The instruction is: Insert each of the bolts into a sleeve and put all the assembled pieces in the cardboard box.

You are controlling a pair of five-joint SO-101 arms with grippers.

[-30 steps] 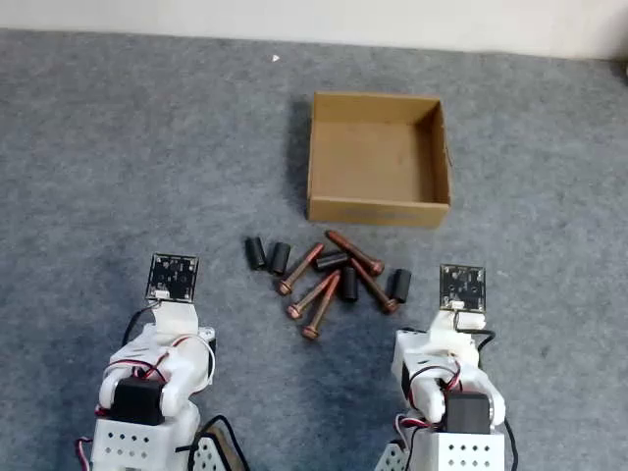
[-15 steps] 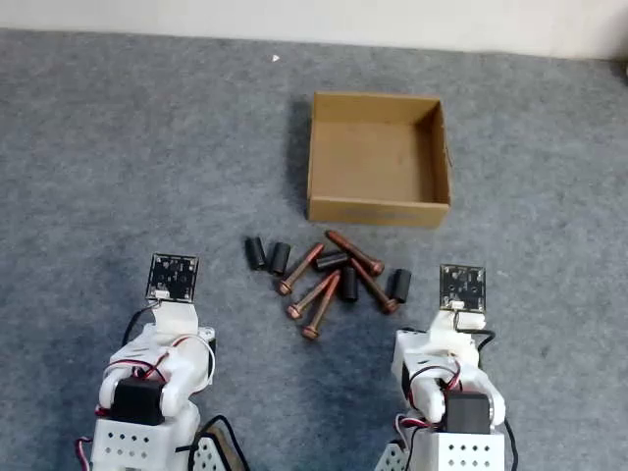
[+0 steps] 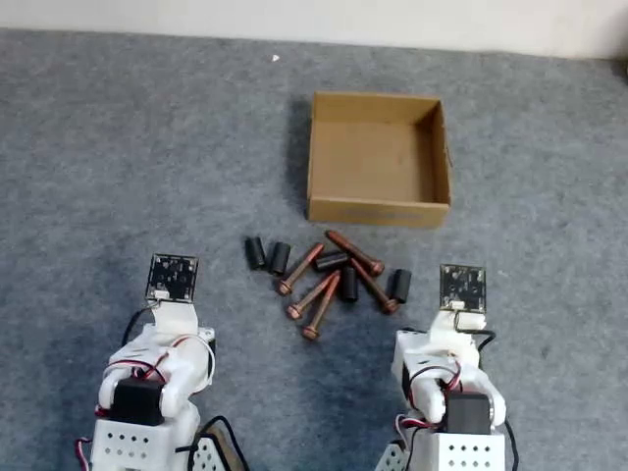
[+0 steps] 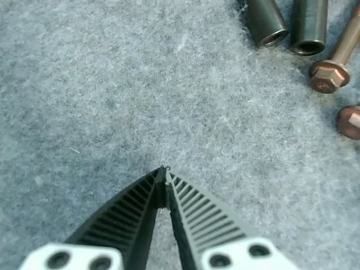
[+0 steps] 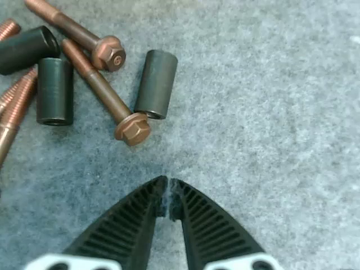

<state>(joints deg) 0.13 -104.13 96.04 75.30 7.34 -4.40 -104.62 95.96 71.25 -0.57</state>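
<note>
Several copper bolts (image 3: 316,292) and black sleeves (image 3: 266,255) lie mixed in a pile on the grey carpet, in front of the open cardboard box (image 3: 378,211). My left gripper (image 4: 164,181) is shut and empty, low over bare carpet near the pile's left side; two sleeves (image 4: 287,22) and a bolt head (image 4: 324,76) lie farther off. My right gripper (image 5: 168,194) is shut and empty too, just short of a bolt head (image 5: 133,129) and a sleeve (image 5: 156,83). Both arms (image 3: 162,353) (image 3: 446,358) sit at the near edge.
Grey carpet covers the whole table, with open room to the left and right of the pile. The box shows a bare cardboard floor. A pale wall strip runs along the far edge.
</note>
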